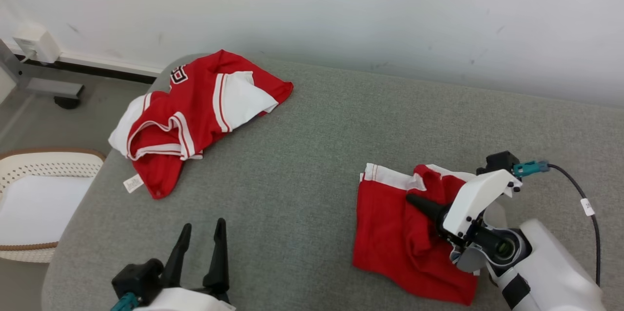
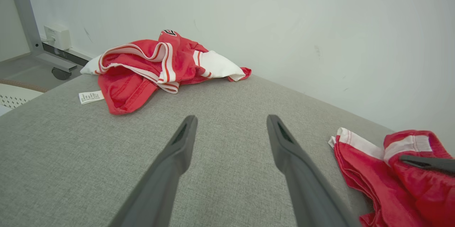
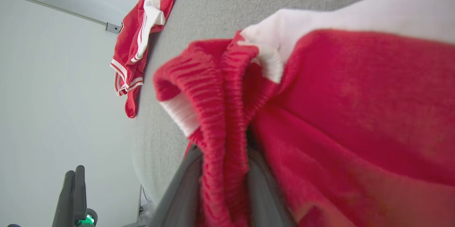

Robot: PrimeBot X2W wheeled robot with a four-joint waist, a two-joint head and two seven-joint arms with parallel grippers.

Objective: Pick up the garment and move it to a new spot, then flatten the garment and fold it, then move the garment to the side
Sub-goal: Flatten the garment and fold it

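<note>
Tabletop (image 1: pixel 312 145): grey fabric top; you have two garments on it, well apart.
Jersey (image 1: pixel 195 111): red and white, crumpled at the far left corner.
Red garment (image 1: pixel 390 233): by the right edge, toward the near side; the head view shows you one dark finger lying on it.
Right gripper (image 3: pixel 222 163): its wrist view adds the ribbed waistband fold, pinched between both fingers.
Left gripper (image 1: pixel 204 223): at the near edge, fingers spread wide, holding nothing.
</note>
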